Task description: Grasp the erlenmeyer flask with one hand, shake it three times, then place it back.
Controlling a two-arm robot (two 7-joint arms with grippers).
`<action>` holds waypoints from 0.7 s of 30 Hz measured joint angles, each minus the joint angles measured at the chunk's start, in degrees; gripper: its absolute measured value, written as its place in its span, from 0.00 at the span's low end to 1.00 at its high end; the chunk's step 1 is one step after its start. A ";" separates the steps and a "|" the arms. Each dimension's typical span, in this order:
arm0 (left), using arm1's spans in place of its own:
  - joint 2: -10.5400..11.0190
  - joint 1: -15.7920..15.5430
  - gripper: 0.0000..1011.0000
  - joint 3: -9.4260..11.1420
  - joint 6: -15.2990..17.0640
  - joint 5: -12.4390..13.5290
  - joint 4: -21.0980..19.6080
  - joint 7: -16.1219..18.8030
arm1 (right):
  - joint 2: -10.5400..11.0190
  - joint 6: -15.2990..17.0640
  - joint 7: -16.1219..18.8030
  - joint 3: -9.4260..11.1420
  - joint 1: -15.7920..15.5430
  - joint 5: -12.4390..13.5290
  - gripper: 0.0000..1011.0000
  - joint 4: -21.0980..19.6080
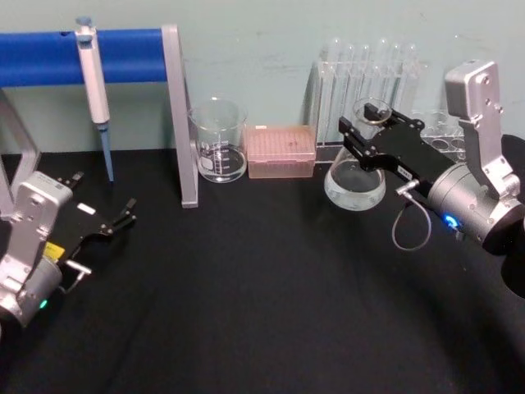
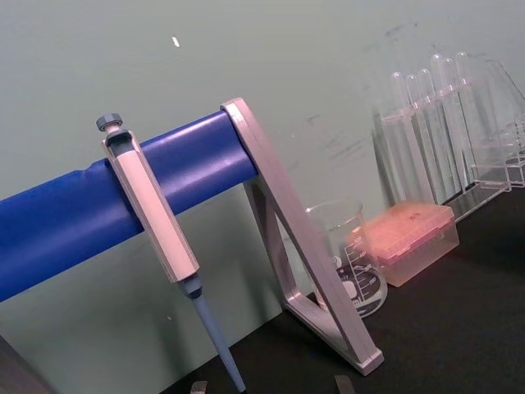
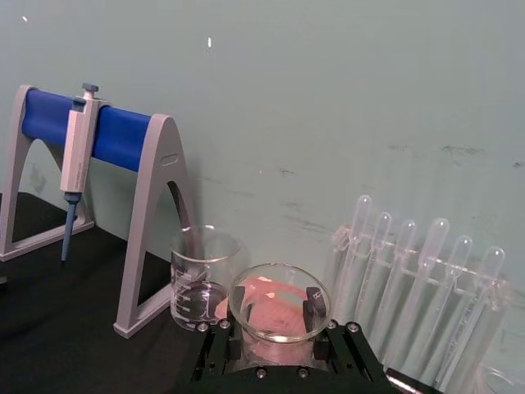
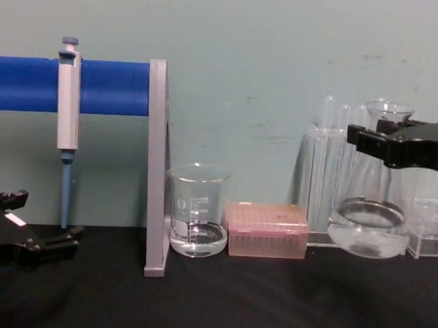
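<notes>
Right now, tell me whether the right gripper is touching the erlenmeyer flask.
Touching. The right wrist view shows the right gripper closed around the erlenmeyer flask, with its pads pressed against the neck on both sides.

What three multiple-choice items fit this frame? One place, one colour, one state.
1. Where is the pipette?
A. Hanging on the stand's blue bar
B. Lying flat on the tabletop
C. Held by an arm

2. What colour is the tip box?
A. Blue
B. Pink
C. Green

3. What is the right gripper doing?
A. Open, away from all glassware
B. Parked low at the edge
C. Shut on the erlenmeyer flask's neck

Answers:
1 A: the pipette hangs tip down from the blue bar.
2 B: the tip box is pink.
3 C: the right gripper clamps the erlenmeyer flask just below its rim.

The left gripper sits open, low on the left.
</notes>
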 joint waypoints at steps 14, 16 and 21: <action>0.00 0.00 0.99 0.00 0.00 0.00 0.00 0.00 | -0.72 0.19 0.95 0.48 -0.24 -0.69 0.45 -0.45; 0.00 0.00 0.99 0.00 0.00 0.00 0.00 0.00 | -0.79 0.19 1.19 0.40 -0.24 -0.70 0.45 -0.55; 0.00 0.00 0.99 0.00 0.00 0.00 0.00 0.00 | -0.96 0.20 2.18 -0.18 -0.27 -0.58 0.45 -1.10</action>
